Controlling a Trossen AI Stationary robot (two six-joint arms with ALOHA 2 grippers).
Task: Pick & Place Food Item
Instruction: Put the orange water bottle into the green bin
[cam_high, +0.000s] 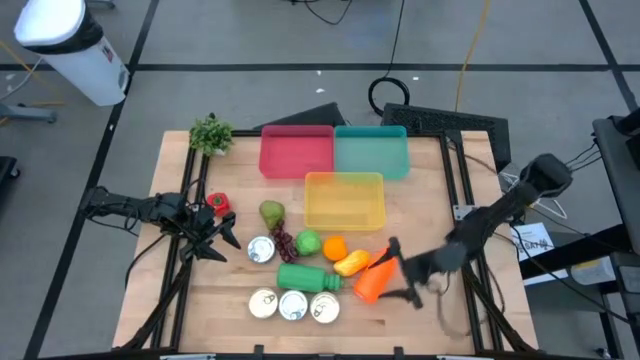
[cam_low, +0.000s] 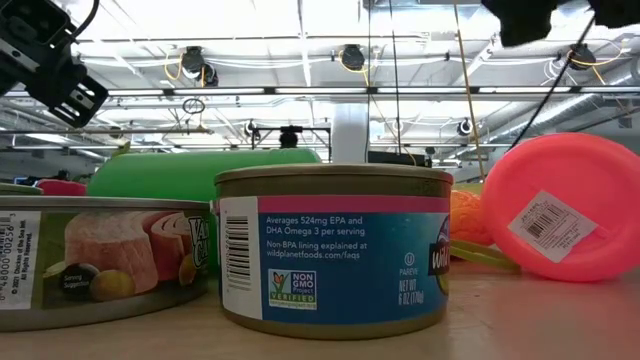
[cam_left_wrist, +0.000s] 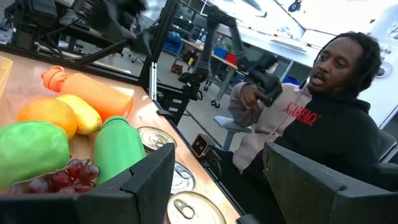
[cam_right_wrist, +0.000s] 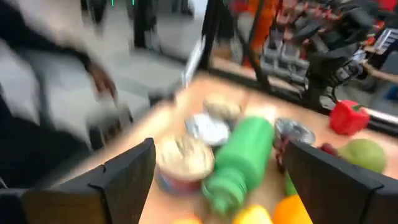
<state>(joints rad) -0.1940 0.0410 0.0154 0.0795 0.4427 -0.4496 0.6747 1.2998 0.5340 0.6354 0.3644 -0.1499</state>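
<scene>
Food items lie in a cluster on the wooden table (cam_high: 420, 330). There is a red pepper (cam_high: 218, 203), a pear (cam_high: 271, 212), grapes (cam_high: 284, 242), a green apple (cam_high: 308, 241), an orange (cam_high: 334, 247) and a yellow piece (cam_high: 351, 263). A green bottle (cam_high: 308, 278) and an orange bottle (cam_high: 370, 284) lie on their sides, with several cans (cam_high: 294, 306) beside them. My right gripper (cam_high: 392, 272) hovers open just right of the orange bottle, fingers toward the cluster (cam_right_wrist: 214, 174). My left gripper (cam_high: 222, 243) waits open at the cluster's left (cam_left_wrist: 217, 186).
Red (cam_high: 296, 152), teal (cam_high: 371, 152) and yellow (cam_high: 345, 199) bins stand at the table's far side. A small plant (cam_high: 211, 133) is at the far left corner. A person (cam_left_wrist: 323, 118) sits beyond the table's near edge. Bare wood lies right of the cluster.
</scene>
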